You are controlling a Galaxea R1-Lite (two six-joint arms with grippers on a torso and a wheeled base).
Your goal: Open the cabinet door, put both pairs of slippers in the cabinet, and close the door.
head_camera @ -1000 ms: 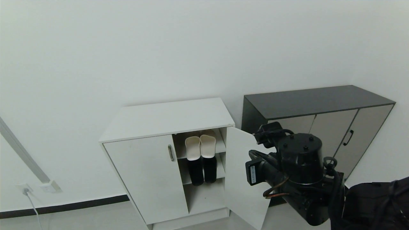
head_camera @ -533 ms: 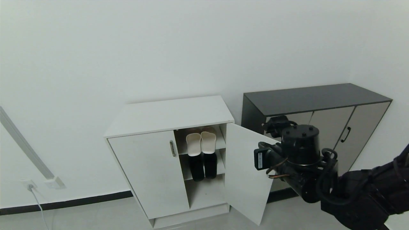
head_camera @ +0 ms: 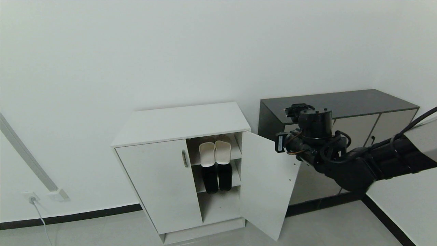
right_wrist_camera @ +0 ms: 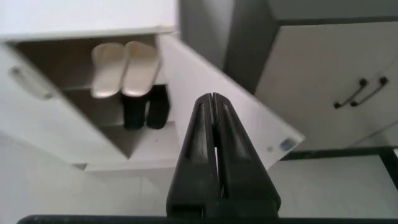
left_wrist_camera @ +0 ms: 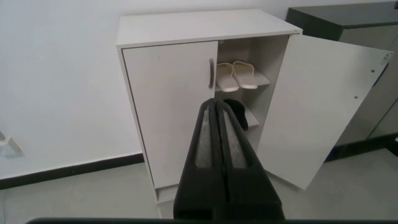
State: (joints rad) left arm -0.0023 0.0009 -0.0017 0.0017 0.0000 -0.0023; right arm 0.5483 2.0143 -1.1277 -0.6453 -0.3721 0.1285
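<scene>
1. Left gripper [left_wrist_camera: 214, 104]: jaws pressed together, holding and touching nothing. Well beyond the tips stands the white cabinet [head_camera: 177, 123], its left door [head_camera: 160, 186] closed.
2. White slippers [head_camera: 215, 153]: 1 pair, top shelf. Black slippers [head_camera: 214, 177]: 1 pair, shelf beneath.
3. Right door [head_camera: 266, 184]: swung wide.
4. Right gripper [right_wrist_camera: 212, 99]: jaws together, empty. The right door lies past the tips; contact cannot be told. Sticker [right_wrist_camera: 286, 144] at the door's corner, print unreadable.

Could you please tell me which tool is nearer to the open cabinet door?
Right. The right tool, shut, is close to the upper outer edge of the open door. The left tool, also shut, sits farther back, facing the front of the white cabinet.
</scene>
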